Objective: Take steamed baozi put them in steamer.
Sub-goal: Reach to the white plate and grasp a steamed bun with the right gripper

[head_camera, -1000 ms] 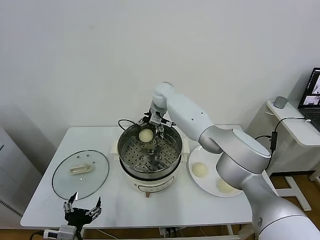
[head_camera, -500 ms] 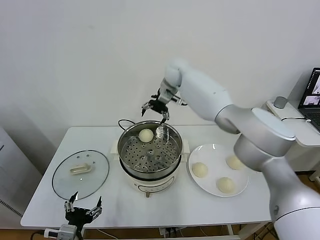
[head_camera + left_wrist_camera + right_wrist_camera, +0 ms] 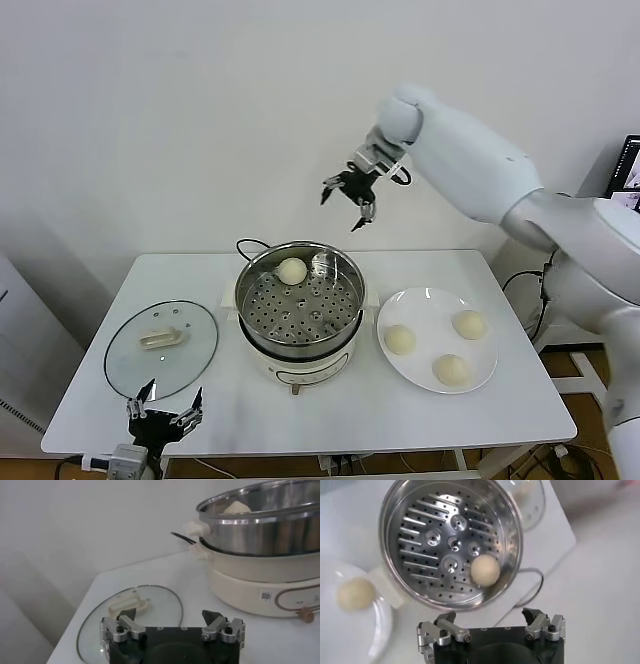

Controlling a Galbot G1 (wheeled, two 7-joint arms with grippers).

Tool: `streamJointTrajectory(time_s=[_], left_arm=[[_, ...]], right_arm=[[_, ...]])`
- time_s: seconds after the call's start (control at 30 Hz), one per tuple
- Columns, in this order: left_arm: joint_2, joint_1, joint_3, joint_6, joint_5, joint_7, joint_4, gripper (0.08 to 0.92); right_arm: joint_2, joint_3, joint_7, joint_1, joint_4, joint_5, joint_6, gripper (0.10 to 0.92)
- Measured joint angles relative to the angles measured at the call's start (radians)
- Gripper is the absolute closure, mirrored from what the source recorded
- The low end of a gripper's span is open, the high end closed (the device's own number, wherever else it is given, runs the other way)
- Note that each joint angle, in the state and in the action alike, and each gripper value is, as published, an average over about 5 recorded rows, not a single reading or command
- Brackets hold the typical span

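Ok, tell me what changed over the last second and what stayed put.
The right gripper, open and empty, rose out of the steamer and swung up toward the robot's right, away from the baozi it left at the basket's far edge. That bun, the three baozi on the plate, the glass lid and the open left gripper at the table's near edge stayed where they were.

A plain white wall (image 3: 180, 110) fills the far side of the room, evenly lit, with a soft shadow falling low on its left. In front of it stands a white rectangular table (image 3: 430, 415) with rounded corners. At the far right edge, part of a laptop screen (image 3: 630, 172) shows. Low on the left, a pale grey cabinet-like unit (image 3: 25, 370) stands beside the table.
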Motion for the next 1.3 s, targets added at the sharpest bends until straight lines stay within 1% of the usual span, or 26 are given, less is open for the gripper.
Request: streamJointTrajectory(time_s=[0.1,0.2,0.33,0.5,0.67,0.83,1.3], left_arm=[[0.008,0.000,0.000,0.008,-0.011,0.002,-0.002,0.177],[0.015,0.000,-0.002,0.017,-0.023,0.002,-0.004,0.177],[0.020,0.000,-0.008,0.025,-0.040,0.004,-0.010,0.177],[0.022,0.005,-0.011,0.031,-0.057,0.007,-0.016,0.177],[0.020,0.012,-0.011,0.032,-0.062,0.007,-0.013,0.177],[0.018,0.014,-0.010,0.031,-0.063,0.006,-0.005,0.177],[0.019,0.018,-0.009,0.033,-0.062,0.007,0.008,0.177]], right_arm=[[-0.063,-0.013,-0.008,-0.011,0.067,0.011,-0.156,0.203],[-0.124,-0.023,-0.010,-0.027,0.130,0.015,-0.271,0.203],[-0.199,-0.018,-0.005,-0.068,0.210,0.011,-0.375,0.203],[-0.273,0.015,0.007,-0.154,0.293,-0.008,-0.457,0.203],[-0.319,0.043,0.030,-0.246,0.354,-0.035,-0.500,0.203],[-0.336,0.072,0.053,-0.325,0.379,-0.062,-0.521,0.203],[-0.317,0.113,0.090,-0.464,0.351,-0.136,-0.475,0.203]])
